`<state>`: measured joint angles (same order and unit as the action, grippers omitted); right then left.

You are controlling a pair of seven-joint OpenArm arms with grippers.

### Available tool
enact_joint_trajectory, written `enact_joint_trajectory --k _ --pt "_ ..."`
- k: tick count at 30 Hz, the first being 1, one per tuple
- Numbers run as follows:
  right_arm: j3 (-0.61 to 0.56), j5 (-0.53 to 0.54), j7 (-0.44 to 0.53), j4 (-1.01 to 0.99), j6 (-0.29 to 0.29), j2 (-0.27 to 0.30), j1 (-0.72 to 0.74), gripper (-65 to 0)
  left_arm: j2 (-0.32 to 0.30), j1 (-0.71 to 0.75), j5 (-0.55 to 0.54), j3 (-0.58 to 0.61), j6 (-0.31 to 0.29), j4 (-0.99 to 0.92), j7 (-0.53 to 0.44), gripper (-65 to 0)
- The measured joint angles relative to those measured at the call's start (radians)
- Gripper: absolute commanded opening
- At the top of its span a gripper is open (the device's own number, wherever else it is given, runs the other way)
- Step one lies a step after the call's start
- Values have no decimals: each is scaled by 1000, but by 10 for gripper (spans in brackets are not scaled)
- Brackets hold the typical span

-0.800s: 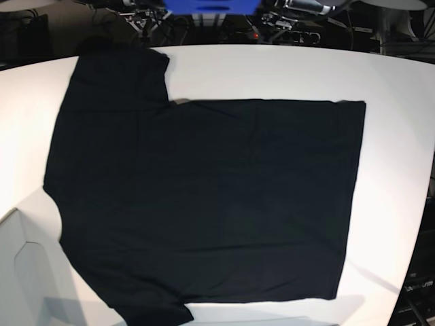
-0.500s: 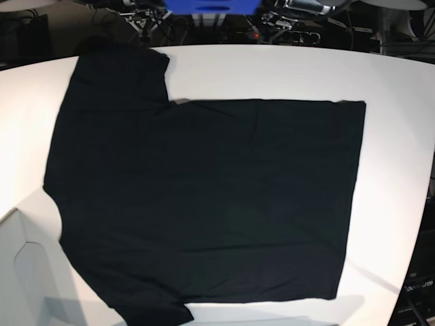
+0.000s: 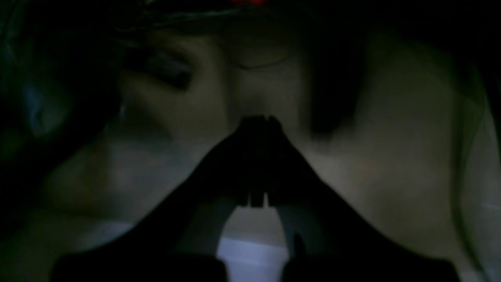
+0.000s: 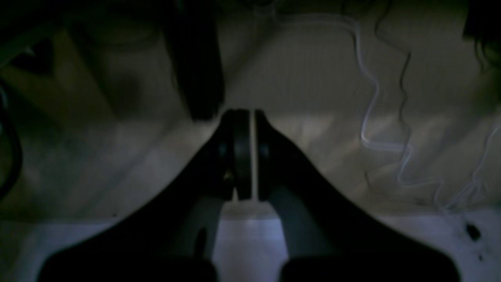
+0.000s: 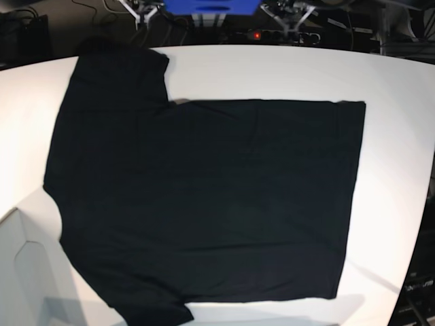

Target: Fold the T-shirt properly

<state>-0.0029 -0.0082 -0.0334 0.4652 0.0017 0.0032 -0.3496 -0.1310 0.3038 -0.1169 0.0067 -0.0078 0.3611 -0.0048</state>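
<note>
Base view: T-shirt [image 5: 204,197] spread flat, plain side up, on white worktop [image 5: 401,115] — no fold started. Left claw [image 3: 258,121] and right claw [image 4: 244,115] both closed, empty, away from cloth. Next — reach, pinch edge.

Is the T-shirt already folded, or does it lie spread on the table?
Spread. The T-shirt lies flat on the table, both sleeves out, with no fold.

T-shirt [image 5: 204,204] lower sleeve cut off at bottom edge; both wrist views dim, blurred.
</note>
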Motion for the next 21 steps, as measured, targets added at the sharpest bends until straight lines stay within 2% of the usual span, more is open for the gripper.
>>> enact_joint_trajectory --k 1,2,4,8,13,21 --pt "0 3 10 72 2 -1 -53 -650 -18 52 -37 0 0 75 -10 -649" --pt "0 4 17 137 2 -3 -99 -650 -31 100 -41 -2 27 141 -18 -649" --pt "0 3 18 267 2 -3 -180 -650 -57 175 -72 0 -1 265 -10 -649" --pt "-2 3 11 469 2 -3 -285 -650 -85 267 -102 2 4 457 -16 -649" --pt "-2 4 10 676 2 2 -399 -650 -105 372 -144 -5 4 636 -26 -649" --pt "-2 4 10 1028 2 18 -591 -650 -182 543 -237 -4 3 885 -13 -649"
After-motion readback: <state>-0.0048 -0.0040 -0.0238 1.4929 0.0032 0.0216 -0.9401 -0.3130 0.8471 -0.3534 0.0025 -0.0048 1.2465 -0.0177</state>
